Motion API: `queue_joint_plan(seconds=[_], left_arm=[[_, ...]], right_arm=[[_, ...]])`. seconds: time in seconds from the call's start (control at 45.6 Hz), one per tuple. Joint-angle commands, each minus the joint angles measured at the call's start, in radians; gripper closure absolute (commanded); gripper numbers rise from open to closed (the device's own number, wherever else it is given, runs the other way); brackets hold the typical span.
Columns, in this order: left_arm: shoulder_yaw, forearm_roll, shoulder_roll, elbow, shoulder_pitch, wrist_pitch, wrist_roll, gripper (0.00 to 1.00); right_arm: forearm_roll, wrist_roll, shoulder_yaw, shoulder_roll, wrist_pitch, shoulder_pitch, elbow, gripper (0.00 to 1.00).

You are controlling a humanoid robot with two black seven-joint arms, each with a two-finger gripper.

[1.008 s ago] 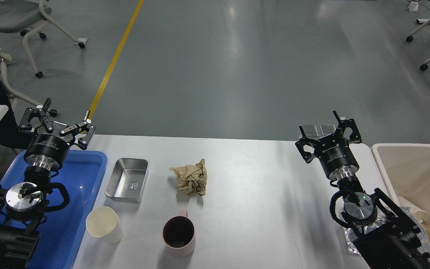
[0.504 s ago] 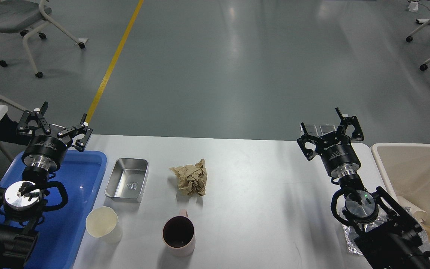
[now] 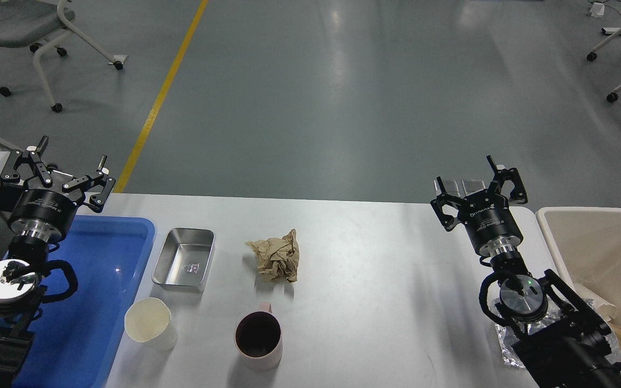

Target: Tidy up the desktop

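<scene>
Since a second ago the left gripper (image 3: 54, 164) has drawn away toward the left edge of the tabletop (image 3: 375, 280), and it now hangs past the far left corner, above the back of the blue tray (image 3: 100, 302). Its jaws stand wide apart and hold nothing. The right gripper (image 3: 480, 186) has barely shifted; it hovers over the far right corner, jaws apart and empty too.

On the tabletop itself, the white surface that fills the lower part of the view, four things lie toward the left half: a steel pan (image 3: 184, 258) just beside the tray, a crumpled ball of brown paper (image 3: 275, 256) near the middle, a cream cup (image 3: 149, 323) and a pink mug (image 3: 258, 337) along the near edge. A beige bin (image 3: 601, 237) stands off the right edge, with scraps already in it.

Nothing is grasped, so the tidying looks to be at or near its start, between picks. The paper is probably bound for the bin, which would call for the right arm to reach well inward, come down over the ball with jaws spread wide enough to span it, and close gently. The dishes seem meant for the tray.
</scene>
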Motion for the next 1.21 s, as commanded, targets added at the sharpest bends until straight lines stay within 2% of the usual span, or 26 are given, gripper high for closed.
queue_joint_plan(seconds=[0.0, 0.175, 0.329, 0.394, 0.635, 0.833, 1.052, 1.183], left_arm=[[-0.005, 0.0, 0.006, 0.009, -0.004, -0.01, -0.008, 0.04], [0.011, 0.121, 0.009, 0.0, -0.006, 0.024, -0.009, 0.04], [0.029, 0.284, 0.046, -0.036, -0.01, 0.096, 0.021, 0.04], [0.078, 0.29, 0.083, -0.057, -0.016, 0.108, 0.032, 0.04], [0.348, 0.298, 0.211, -0.101, -0.084, 0.128, 0.018, 0.04], [0.463, 0.301, 0.392, -0.252, -0.098, 0.165, 0.026, 0.04], [0.71, 0.321, 0.612, -0.39, -0.145, 0.22, 0.023, 0.04], [0.739, 0.376, 0.725, -0.474, -0.144, 0.243, 0.02, 0.04]], right_arm=[[0.0, 0.0, 0.0, -0.007, 0.002, 0.001, 0.004, 0.0], [0.0, 0.002, 0.003, -0.009, 0.002, 0.001, 0.01, 0.0], [-0.002, 0.0, 0.0, -0.038, 0.003, 0.002, 0.013, 0.0], [-0.002, 0.0, -0.002, -0.053, 0.003, 0.001, 0.012, 0.0], [-0.032, 0.0, -0.006, -0.059, 0.003, 0.002, 0.012, 0.0], [-0.046, -0.001, -0.008, -0.058, 0.003, 0.004, 0.012, 0.0], [-0.046, -0.003, -0.008, -0.059, 0.003, 0.005, 0.012, 0.0], [-0.046, -0.004, -0.008, -0.066, 0.003, 0.008, 0.012, 0.0]])
